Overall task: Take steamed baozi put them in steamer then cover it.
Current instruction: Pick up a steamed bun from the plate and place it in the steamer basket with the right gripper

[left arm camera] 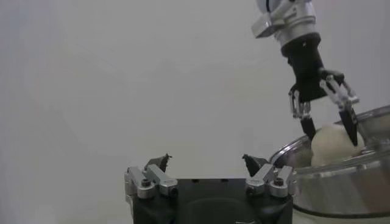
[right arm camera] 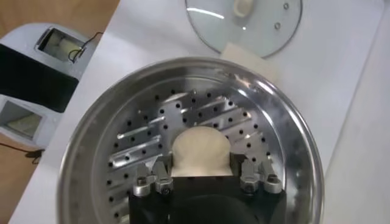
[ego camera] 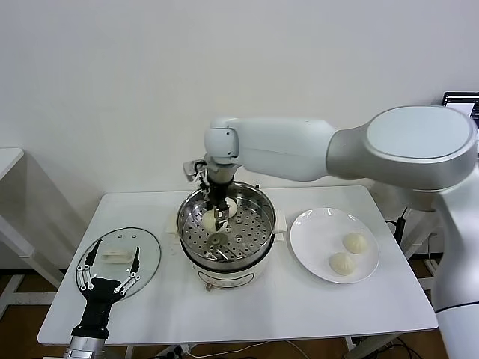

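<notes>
Gripping baozi [ego camera: 210, 220] over steamer [ego camera: 254, 200] tray: right tool [ego camera: 218, 218] | left tool [ego camera: 109, 264] spread wide, empty, above cover [ego camera: 147, 254] | no writing legible

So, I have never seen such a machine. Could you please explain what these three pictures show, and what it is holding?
This is a robot with two arms. The large picture is taken from its head, looking down at a white table; the other two come from cameras on its wrists. The right end effector is inside the steel steamer, shut on a white baozi, seen close in the right wrist view. Another bun seems to lie behind it. Two more baozi wait on the white plate. The glass cover lies flat on the table, and the left end effector hovers open over it, holding nothing.
</notes>
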Robot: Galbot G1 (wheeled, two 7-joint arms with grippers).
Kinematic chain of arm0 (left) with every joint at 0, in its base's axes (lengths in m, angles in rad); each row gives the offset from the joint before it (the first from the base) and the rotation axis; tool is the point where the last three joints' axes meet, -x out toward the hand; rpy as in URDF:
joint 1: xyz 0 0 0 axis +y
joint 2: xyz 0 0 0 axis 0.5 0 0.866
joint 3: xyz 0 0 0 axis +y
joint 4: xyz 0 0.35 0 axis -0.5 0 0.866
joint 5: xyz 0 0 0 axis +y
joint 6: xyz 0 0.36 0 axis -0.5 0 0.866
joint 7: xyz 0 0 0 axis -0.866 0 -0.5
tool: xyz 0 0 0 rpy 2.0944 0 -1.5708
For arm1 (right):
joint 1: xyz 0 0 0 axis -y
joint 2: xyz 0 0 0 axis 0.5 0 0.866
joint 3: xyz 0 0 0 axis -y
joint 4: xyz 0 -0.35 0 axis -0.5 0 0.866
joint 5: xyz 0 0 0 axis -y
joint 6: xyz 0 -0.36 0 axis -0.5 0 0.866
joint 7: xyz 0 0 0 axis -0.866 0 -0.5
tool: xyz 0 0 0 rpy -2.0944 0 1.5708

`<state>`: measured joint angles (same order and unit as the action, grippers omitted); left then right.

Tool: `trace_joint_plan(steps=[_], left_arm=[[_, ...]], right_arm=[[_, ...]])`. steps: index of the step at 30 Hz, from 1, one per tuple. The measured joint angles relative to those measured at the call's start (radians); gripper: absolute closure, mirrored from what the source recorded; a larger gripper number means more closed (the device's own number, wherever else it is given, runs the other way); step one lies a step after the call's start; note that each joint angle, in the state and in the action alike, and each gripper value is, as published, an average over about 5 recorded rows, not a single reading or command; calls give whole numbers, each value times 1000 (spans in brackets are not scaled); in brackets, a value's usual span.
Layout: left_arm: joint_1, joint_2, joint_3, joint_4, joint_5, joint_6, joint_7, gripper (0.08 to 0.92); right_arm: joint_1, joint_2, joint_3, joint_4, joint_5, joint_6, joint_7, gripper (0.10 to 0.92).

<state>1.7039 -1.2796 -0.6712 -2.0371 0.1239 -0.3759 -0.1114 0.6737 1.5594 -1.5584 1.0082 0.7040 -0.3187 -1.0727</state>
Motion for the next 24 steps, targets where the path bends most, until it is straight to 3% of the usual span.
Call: trace_joint_plan(steps=[6, 15, 24], left_arm=[[0, -1, -2, 1, 0, -1, -1, 177], [1, -2, -8, -1, -3, -4, -4, 177], [1, 0, -13, -12, -9, -1, -11, 177]], right_arm=[[-28, 32, -5, -29, -8, -2, 10, 355], [-65, 41, -3, -49, -23, -2, 29, 214], [-48, -15, 27, -2, -53, 8, 23, 203]])
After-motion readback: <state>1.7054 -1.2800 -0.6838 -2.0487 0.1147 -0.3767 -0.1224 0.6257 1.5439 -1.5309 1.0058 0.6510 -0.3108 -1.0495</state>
